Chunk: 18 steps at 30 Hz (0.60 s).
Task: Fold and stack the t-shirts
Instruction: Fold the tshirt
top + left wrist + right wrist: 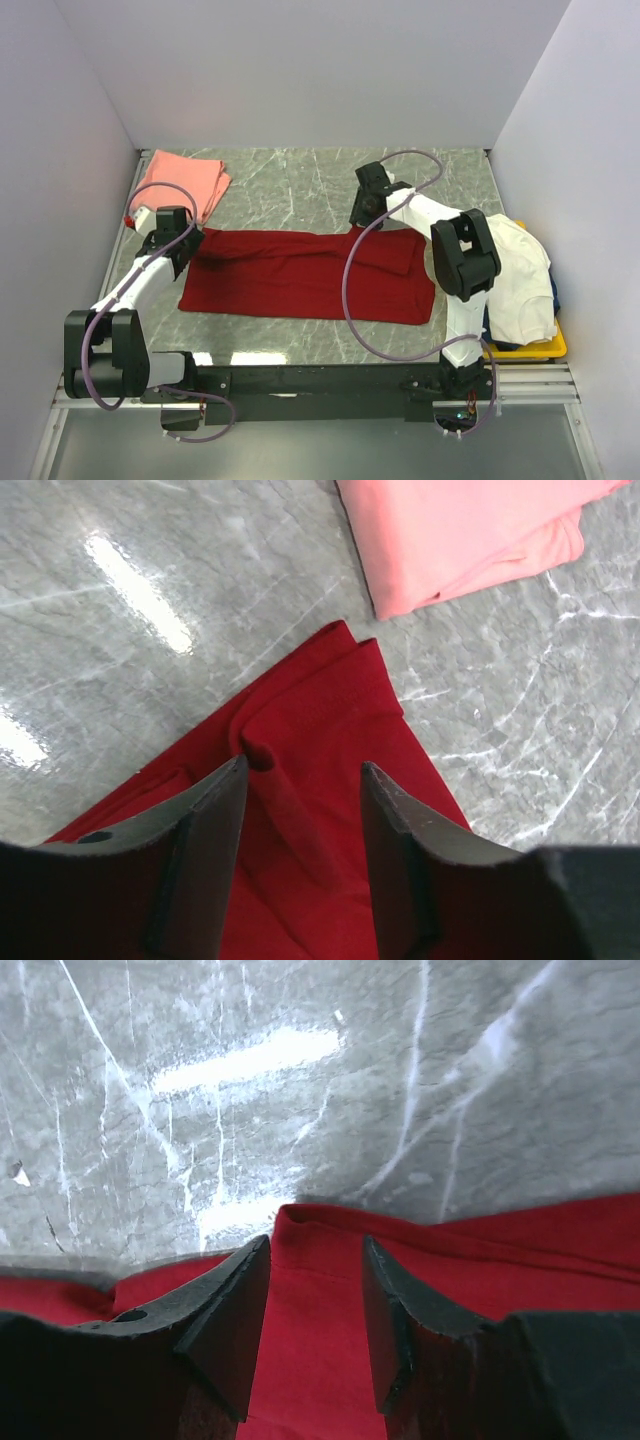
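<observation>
The deep red t-shirt [300, 275] lies flat as a long band across the middle of the table. My left gripper [186, 243] is open over its far left corner; in the left wrist view the gripper [303, 765] straddles a raised crease of the red cloth [330, 700]. My right gripper [364, 212] is open at the shirt's far edge; in the right wrist view the gripper [316, 1242] has the folded red hem [540, 1250] between its jaws. The salmon pink t-shirt [182, 183] lies folded at the back left and also shows in the left wrist view [470, 530]. The cream white t-shirt [520, 275] lies bunched at the right.
The yellow tray [548, 347] sits at the right edge under the white shirt, with a bit of dark blue cloth [554, 290] beside it. Grey walls close in the marble table [300, 185] on three sides.
</observation>
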Tool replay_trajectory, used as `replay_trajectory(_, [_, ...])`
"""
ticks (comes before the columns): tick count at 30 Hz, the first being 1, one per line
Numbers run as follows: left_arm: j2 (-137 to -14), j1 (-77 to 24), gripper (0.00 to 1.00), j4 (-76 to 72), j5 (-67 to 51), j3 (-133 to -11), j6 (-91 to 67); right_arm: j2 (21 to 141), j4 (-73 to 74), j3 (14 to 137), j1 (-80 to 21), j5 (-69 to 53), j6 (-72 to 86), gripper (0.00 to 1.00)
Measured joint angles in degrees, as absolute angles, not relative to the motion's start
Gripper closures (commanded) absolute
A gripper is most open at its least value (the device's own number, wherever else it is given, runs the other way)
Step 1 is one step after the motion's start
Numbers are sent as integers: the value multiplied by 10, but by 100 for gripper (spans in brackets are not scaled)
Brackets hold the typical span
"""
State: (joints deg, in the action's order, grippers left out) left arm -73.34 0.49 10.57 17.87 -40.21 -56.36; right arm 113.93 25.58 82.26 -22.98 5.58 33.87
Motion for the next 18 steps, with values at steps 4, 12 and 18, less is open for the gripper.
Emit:
replay_trajectory(4, [-733,5,45,106,185,-402,-568,1150,263,830,-238,56,341,55])
replay_trajectory(12, [-734,5,46,103,185,-394,-568,1166,267,844,-242,63,349,79])
replay_trajectory(18, [-734,5,48,98,185,-388,-568,1164,265,839,-243,65,351,100])
